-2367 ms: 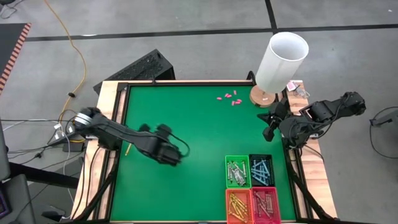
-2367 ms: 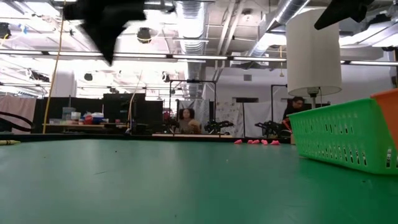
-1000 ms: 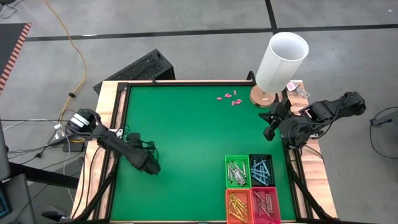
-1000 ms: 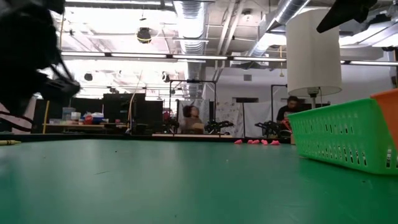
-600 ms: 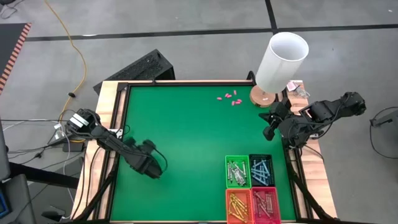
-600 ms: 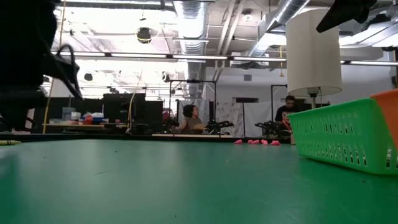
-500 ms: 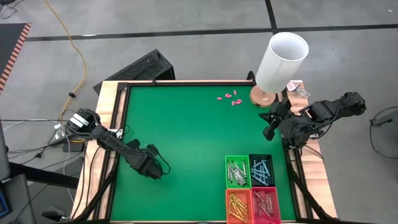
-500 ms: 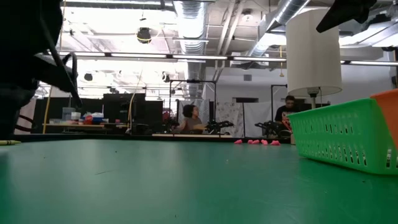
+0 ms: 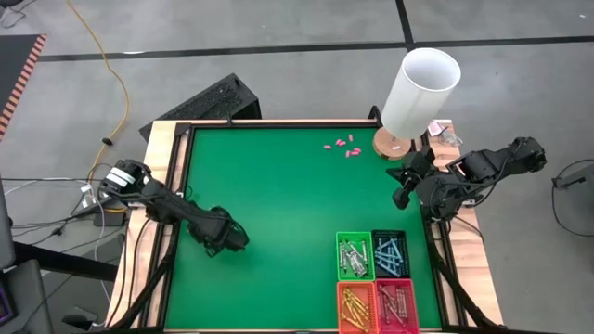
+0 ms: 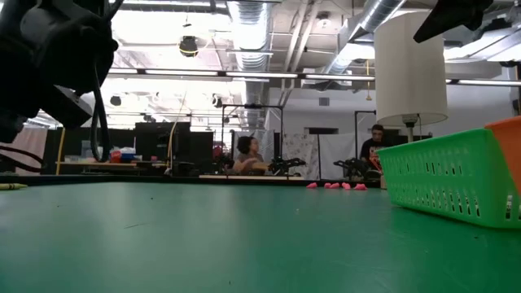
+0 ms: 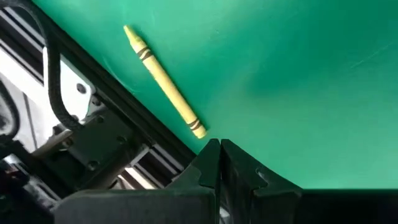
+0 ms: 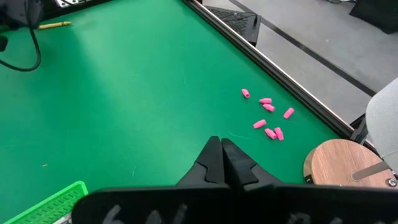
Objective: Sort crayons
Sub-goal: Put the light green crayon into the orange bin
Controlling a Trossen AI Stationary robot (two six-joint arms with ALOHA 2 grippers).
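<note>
The left arm is reaching in from the left edge of the green surface [image 9: 278,204], stretched low and slanting toward the near side, with its gripper [image 9: 232,239] hanging over the left part of the surface. Its fingers [image 11: 211,163] are pressed together, gripping nothing. A single yellow crayon [image 11: 164,81] is lying flat just ahead of those fingertips, close beside the dark frame rail [image 11: 118,102] along the left edge, apart from the gripper.

The right arm is waiting folded at the right edge, its gripper [image 9: 401,197] poised above the rim beside the wooden lamp base [image 9: 391,146]. Its fingers [image 12: 219,158] are also clenched on nothing.

The sorted crayons are sitting in four small baskets at the near right corner: grey-white ones in the green basket [image 9: 354,255], light blue ones in the black basket [image 9: 390,253], yellow-orange ones in the orange basket [image 9: 355,305], and brownish-red ones in the red basket [image 9: 395,304].

A few pink pieces [image 9: 342,147] are scattered near the far edge, next to the lamp with its white shade [image 9: 420,91]. The wide middle of the surface between the two arms is lying open.
</note>
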